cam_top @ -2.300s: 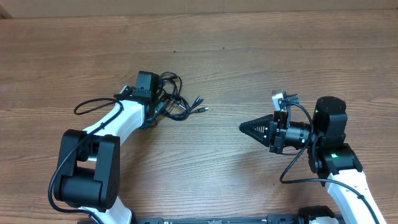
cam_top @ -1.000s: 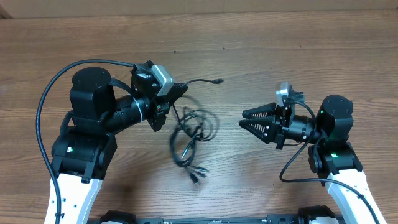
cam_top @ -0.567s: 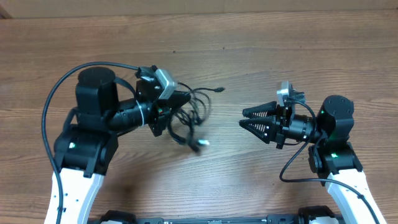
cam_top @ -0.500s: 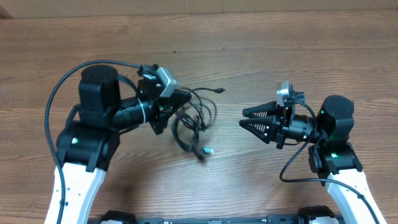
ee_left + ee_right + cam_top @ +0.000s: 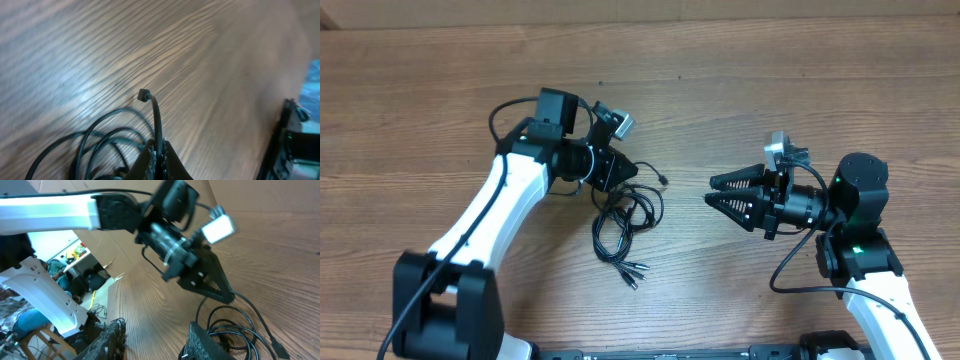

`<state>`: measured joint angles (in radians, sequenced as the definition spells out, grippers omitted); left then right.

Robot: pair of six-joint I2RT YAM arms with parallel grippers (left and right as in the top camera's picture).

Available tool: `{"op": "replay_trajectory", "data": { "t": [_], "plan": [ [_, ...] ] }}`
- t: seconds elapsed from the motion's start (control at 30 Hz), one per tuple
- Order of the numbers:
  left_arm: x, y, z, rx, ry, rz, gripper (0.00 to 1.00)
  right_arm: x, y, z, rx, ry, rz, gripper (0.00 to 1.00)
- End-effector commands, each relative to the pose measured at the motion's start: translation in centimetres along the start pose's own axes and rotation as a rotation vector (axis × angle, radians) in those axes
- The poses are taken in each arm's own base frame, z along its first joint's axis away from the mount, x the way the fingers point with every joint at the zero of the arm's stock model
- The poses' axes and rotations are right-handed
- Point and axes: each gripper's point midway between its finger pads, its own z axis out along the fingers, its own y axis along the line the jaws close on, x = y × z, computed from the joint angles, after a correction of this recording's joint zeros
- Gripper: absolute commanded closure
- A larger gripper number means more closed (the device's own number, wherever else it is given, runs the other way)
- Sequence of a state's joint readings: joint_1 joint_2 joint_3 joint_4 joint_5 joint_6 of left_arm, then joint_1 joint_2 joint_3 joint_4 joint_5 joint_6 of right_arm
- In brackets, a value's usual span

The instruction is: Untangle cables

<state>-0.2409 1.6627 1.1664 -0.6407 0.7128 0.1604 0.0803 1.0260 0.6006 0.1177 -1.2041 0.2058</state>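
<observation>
Cables (image 5: pixel 625 215) sprawl on table (image 5: pixel 770 80), left fingers (image 5: pixel 622 168) pinching one, right fingers (image 5: pixel 735 179) spread apart.

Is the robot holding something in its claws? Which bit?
The left claw pinches one black cable just behind its small plug end. The right claw is open and holds nothing.

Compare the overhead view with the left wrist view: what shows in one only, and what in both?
Overhead only: the bundle's plug ends lying on the table. Both: the left claw shut on a strand, its plug pointing out past it, the right claw (only partly in the wrist view), the looped cables, the wooden table.
</observation>
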Motion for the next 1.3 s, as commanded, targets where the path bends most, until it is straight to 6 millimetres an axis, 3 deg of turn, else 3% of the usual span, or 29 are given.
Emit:
{"op": "replay_trajectory", "data": {
  "t": [0.0,0.13,0.33,0.53,0.63,0.7,0.77,0.83,0.97,1.17,1.27],
  "plan": [
    [1.4,3.5,1.2,-0.148,0.067,-0.183,0.95,-0.7,0.4,0.1,-0.006,-0.005,-0.025,0.62],
    [2.1,5.3,0.7,-0.256,0.077,-0.288,0.96,-0.7,0.3,0.1,-0.006,-0.004,-0.022,0.62],
    [5.9,7.7,-1.0,-0.459,0.187,-0.447,0.96,-0.5,-0.1,0.2,-0.004,0.001,-0.006,0.62],
    [7.6,7.4,-1.5,-0.484,0.25,-0.495,0.94,-0.3,-0.4,0.3,-0.003,0.005,0.004,0.62],
    [7.3,6.6,-1.0,-0.428,0.246,-0.5,0.56,-0.3,-0.4,0.3,-0.003,0.005,0.003,0.62],
    [7.2,6.3,-0.8,-0.411,0.244,-0.502,0.44,-0.3,-0.4,0.3,-0.003,0.005,0.003,0.62],
    [7.0,5.9,-0.6,-0.38,0.236,-0.51,0.16,-0.3,-0.4,0.3,-0.003,0.005,0.003,0.62],
    [6.7,5.5,-0.4,-0.35,0.229,-0.511,0.0,-0.3,-0.4,0.3,-0.003,0.005,0.003,0.62],
    [6.8,5.7,-0.5,-0.366,0.229,-0.508,0.0,-0.3,-0.4,0.3,-0.003,0.005,0.004,0.62],
    [7.6,7.7,-1.1,-0.552,0.239,-0.539,0.0,-0.3,-0.4,0.3,-0.003,0.005,0.004,0.62],
    [7.5,7.5,-0.3,-0.596,0.234,-0.531,0.0,-0.3,-0.4,0.3,-0.003,0.005,0.003,0.62]
  ]
}}
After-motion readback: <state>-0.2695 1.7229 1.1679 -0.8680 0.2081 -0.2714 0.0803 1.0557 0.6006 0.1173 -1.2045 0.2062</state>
